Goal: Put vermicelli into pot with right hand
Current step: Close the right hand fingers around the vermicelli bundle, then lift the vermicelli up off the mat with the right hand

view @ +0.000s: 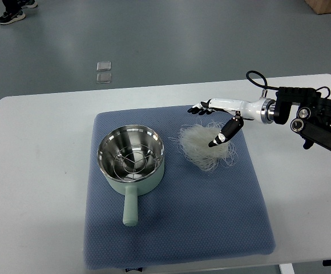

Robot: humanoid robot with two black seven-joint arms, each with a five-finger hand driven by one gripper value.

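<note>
So the right hand [214, 123] came in from the right edge on its black-and-white arm and hung just over the vermicelli [207, 145], fingers spread, thumb pointing down into the top of the noodle nest and the other fingers stretched out past its far edge. It wasn't gripping anything as far as I could see. The thumb tip looked like it was touching the strands, but I couldn't say for sure.

The vermicelli sat in a loose pale tangle on the blue mat [177, 228], just to the right of the pot [132, 162] and not in it. The pot was a pale green one with a shiny steel inside and a wire rack at the bottom, handle pointing toward the near edge of the mat. The mat lay on the white counter [34, 171]. Two small clear squares [103, 72] were on the floor beyond the counter.
</note>
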